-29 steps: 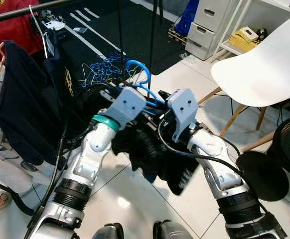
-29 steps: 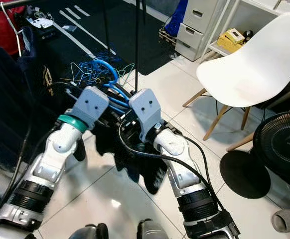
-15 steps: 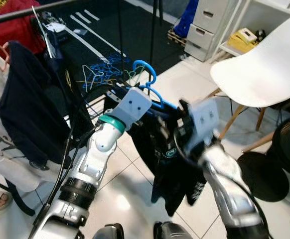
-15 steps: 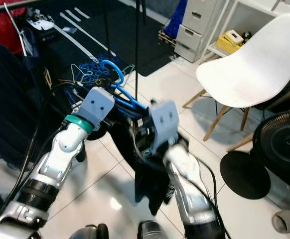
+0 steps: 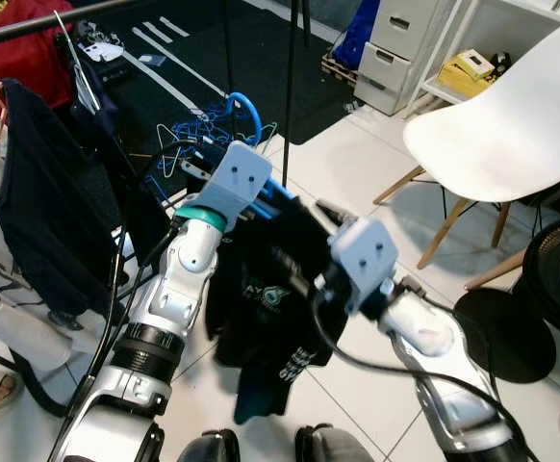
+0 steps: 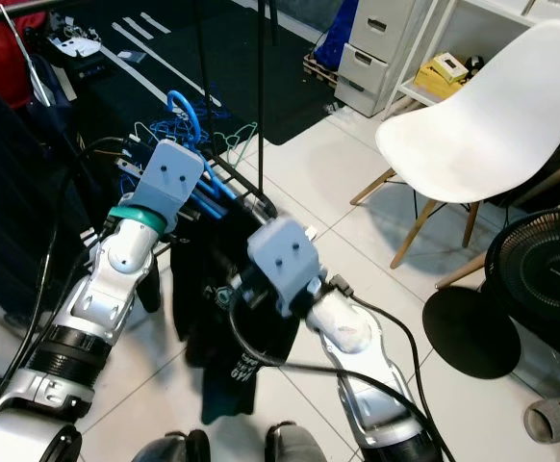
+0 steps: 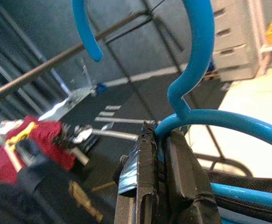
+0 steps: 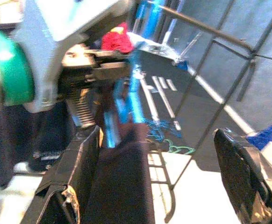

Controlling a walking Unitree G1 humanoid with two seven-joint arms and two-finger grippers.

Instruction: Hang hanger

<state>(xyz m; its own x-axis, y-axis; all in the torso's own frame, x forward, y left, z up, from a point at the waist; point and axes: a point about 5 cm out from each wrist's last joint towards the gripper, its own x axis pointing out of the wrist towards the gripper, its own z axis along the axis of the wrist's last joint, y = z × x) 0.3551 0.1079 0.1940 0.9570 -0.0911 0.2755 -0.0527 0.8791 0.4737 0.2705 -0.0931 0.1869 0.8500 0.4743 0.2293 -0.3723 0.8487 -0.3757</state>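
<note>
A blue plastic hanger (image 5: 242,103) carries a dark T-shirt (image 5: 261,289) with a light print, which hangs down freely over the floor. My left gripper (image 7: 160,135) is shut on the hanger's neck just below the hook (image 7: 196,70), and holds it up in front of me. The dark clothes rail (image 7: 56,60) runs past the hook, apart from it. My right gripper (image 8: 157,135) is open, at the right edge of the shirt (image 8: 122,186), which reaches in between its fingers. In the left eye view the right gripper (image 5: 294,268) is level with the shirt's chest.
The rail (image 5: 39,24) at the upper left holds a dark shirt (image 5: 39,192), and a red garment (image 5: 11,48) lies in a heap beyond it. Rack poles (image 5: 290,96) rise behind the hanger, and loose hangers (image 5: 189,140) lie on the floor. To the right stand a white chair (image 5: 501,125) and a black fan (image 5: 559,279).
My right gripper has let go of the shirt and drawn back toward me. The left gripper has carried the hanger slightly to the left, and the shirt now hangs straight.
</note>
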